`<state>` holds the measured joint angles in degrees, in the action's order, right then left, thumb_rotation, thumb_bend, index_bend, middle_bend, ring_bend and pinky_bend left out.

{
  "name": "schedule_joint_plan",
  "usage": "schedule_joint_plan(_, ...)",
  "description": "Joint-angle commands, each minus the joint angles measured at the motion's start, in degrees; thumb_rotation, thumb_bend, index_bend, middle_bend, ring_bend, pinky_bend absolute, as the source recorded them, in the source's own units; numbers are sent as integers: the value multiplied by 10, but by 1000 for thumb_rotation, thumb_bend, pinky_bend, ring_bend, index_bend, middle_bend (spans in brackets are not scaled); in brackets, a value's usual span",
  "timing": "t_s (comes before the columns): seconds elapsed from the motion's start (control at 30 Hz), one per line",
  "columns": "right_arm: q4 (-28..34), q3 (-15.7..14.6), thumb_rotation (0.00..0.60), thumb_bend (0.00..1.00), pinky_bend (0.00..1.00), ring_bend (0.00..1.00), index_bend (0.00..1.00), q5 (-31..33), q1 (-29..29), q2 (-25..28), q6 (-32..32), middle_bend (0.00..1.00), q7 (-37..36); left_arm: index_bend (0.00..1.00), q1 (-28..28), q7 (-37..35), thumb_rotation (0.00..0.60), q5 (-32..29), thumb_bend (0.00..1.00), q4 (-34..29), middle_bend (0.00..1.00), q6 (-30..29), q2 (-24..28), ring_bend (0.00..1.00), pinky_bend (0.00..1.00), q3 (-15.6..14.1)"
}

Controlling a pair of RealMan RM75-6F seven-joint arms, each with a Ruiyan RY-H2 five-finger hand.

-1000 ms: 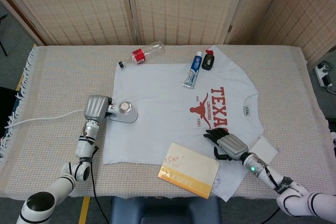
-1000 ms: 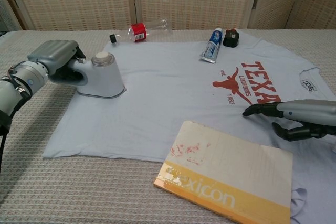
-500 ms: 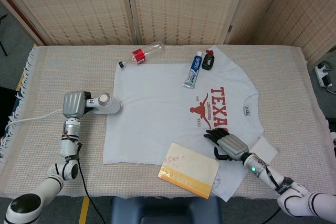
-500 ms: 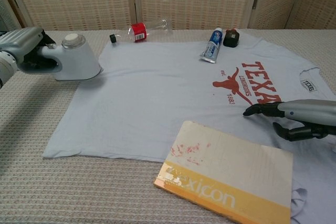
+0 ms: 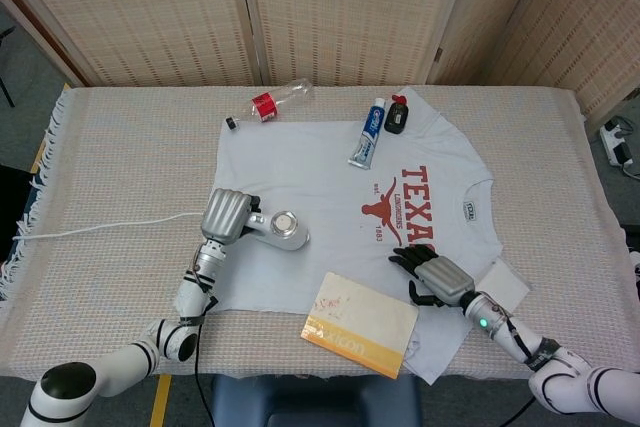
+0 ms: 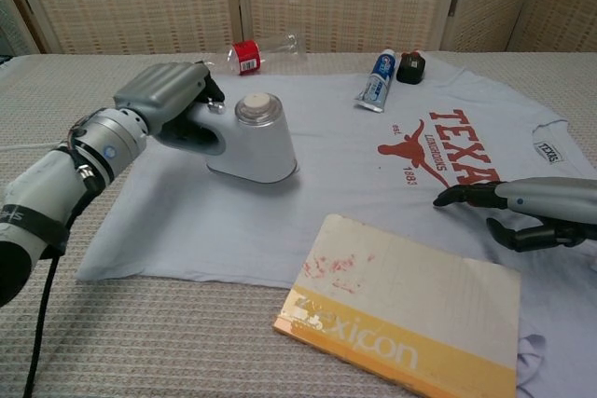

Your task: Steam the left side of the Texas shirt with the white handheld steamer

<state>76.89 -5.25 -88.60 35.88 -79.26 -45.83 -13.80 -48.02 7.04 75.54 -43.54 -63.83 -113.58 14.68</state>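
Steamer (image 5: 283, 231) held flat just above the left half of the shirt (image 5: 330, 197) by the left hand (image 5: 225, 215).

The handle is wrapped by the left hand's fingers, and the steamer's sole is seen held just above the plain cloth between the shirt's left hem and the printed longhorn, with the cord (image 5: 100, 225) trailing off to the left across the table (image 5: 120, 147). The steamer's long axis is laid roughly left to right, handle toward the hem and nose toward the print, so a further pass would be judged to run along that line. The right hand (image 6: 522, 212) rests on the shirt below the print, fingers partly curled and holding nothing, well apart from the steamer; a book (image 5: 360, 325) lies on the shirt's near edge between the two hands.
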Motion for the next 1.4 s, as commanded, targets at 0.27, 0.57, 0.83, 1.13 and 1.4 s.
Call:
schedule_joint_plan(0.27, 2, 0, 146, 825, 0, 0, 0, 2, 0, -1, -1, 0, 4, 902, -6, 16, 600, -8, 352, 103, 1000, 35, -48, 847, 833, -9)
schedule_joint_plan(0.57, 6, 1, 154, 828, 0, 0, 0, 4, 1, -3, 0, 0, 11, 902, 23, -30, 600, -43, 356, 204, 1000, 65, -48, 847, 833, 10)
schedule_joint_plan(0.83, 12, 2, 164, 833, 0, 0, 0, 7, 1, -2, -2, 0, 19, 901, 57, -79, 600, -64, 355, 265, 1000, 83, -25, 846, 833, 24)
schedule_joint_plan(1.13, 14, 1, 177, 835, 0, 0, 0, 4, 1, 0, -5, 0, 16, 897, 92, -162, 600, -36, 353, 207, 1000, -3, 12, 845, 833, 11)
schedule_joint_plan(1.4, 15, 0, 179, 837, 0, 0, 0, 6, -1, 4, -7, 0, 16, 897, 97, -138, 600, 31, 353, 59, 1000, -91, 37, 845, 833, -31)
